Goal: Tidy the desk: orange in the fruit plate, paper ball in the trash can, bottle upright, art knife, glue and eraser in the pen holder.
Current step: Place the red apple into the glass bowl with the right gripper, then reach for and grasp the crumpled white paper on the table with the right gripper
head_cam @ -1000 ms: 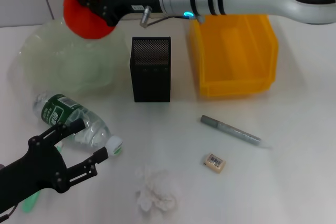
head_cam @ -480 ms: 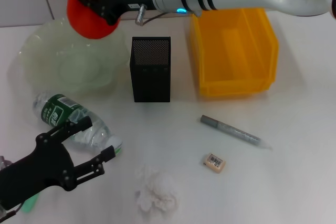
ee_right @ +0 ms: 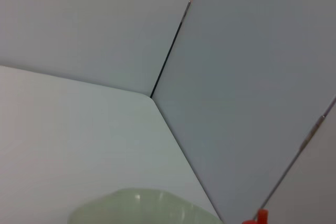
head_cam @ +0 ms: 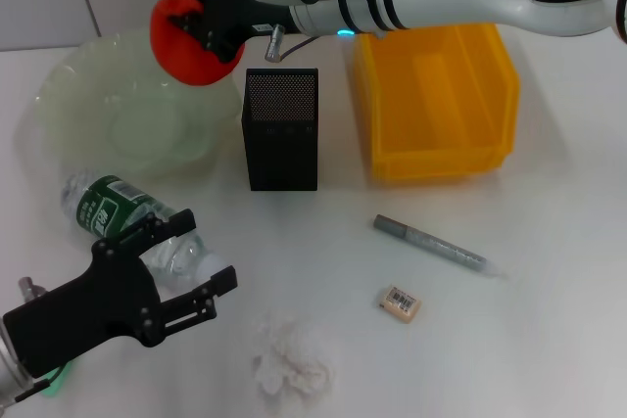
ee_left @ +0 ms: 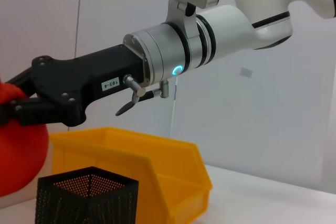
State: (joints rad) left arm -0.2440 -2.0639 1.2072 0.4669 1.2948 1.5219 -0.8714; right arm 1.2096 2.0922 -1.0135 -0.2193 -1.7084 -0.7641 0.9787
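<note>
The right claw (head_cam: 201,28) pinches the round red-orange orange (head_cam: 186,41) up in the air, by the edge of the wide pale-green glass fruit plate (head_cam: 78,110). The left claw (head_cam: 186,266) is spread wide over the clear plastic bottle (head_cam: 118,210) lying on the white tabletop (head_cam: 549,242).

Lab-style test bench, plain white table (head_cam: 549,271), bare grey wall panels (ee_right: 105,24), staged desk clutter

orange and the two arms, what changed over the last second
The right pincer, shut on the orange, carried it right, from over the fruit plate toward the pen holder. The left pincer, open, slid right and forward beside the lying bottle. Paper ball, eraser and trash can stayed put.
</note>
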